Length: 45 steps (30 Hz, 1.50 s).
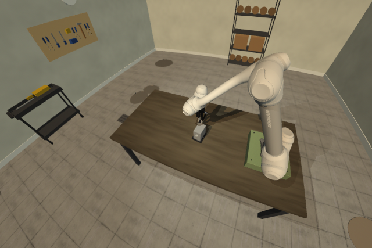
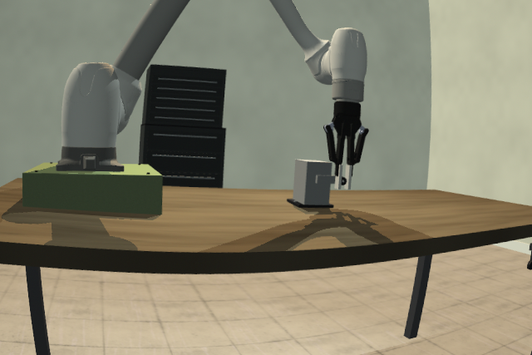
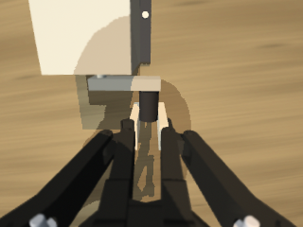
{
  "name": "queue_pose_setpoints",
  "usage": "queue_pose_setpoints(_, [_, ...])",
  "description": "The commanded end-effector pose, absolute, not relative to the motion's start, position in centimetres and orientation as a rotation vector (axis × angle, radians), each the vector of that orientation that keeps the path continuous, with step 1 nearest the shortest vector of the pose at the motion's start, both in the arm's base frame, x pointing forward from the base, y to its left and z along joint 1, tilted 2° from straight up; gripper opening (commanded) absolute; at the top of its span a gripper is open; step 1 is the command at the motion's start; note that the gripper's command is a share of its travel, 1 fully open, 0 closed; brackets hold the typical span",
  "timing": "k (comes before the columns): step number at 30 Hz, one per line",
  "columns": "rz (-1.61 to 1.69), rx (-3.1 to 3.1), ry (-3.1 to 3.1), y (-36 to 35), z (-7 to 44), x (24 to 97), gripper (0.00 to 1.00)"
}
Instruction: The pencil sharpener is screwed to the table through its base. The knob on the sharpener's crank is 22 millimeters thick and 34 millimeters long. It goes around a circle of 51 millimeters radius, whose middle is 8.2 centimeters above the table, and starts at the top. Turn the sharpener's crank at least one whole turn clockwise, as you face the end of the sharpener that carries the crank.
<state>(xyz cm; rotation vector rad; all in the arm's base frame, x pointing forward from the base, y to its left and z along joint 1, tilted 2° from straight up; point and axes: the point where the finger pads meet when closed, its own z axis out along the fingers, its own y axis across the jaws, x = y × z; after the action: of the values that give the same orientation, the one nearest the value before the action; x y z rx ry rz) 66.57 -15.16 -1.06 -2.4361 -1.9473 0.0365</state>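
Item 1. Pencil sharpener [image 2: 312,182]: pale grey box on a dark base plate, at the centre of the bench [image 2: 214,222] in the exterior view. The base sits flat on the wood, being screwed down, so the body stays put while the crank is worked.

Item 2. Crank [image 3: 124,83]: flat grey arm lying level across the middle of the wrist view, running from the sharpener's end face out to the knob. In the exterior view it points right, toward the gripper.

Item 3. Knob [image 3: 149,105]: short dark cylinder at the crank's outer end, centre of the wrist view, pointing toward the camera. It appears level with the shaft, so roughly a quarter turn from the top, though the angle makes this hard to judge.

Item 4. Gripper [image 3: 149,127]: hanging straight down from the wrist, right of the sharpener in the exterior view. Clenched on the knob, one pale pad [image 3: 136,124] on each side, pressing from opposite sides so the knob can be carried round its circle.

Item 5. Arm's green mounting block [image 2: 91,188]: left end of the bench, well apart from the sharpener.
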Motion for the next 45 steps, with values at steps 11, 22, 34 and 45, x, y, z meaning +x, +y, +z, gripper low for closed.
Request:
queue_pose_setpoints(11, [0.036,-2.436,-1.947,-15.2,-1.0,66.6,0.00])
queue_pose_setpoints(22, [0.036,-2.436,-1.947,-15.2,-1.0,66.6,0.00])
queue_pose_setpoints(34, [0.036,-2.436,-1.947,-15.1,-1.7,66.5,0.00])
queue_pose_setpoints(45, [0.036,-2.436,-1.947,-15.0,-3.4,65.9,0.00])
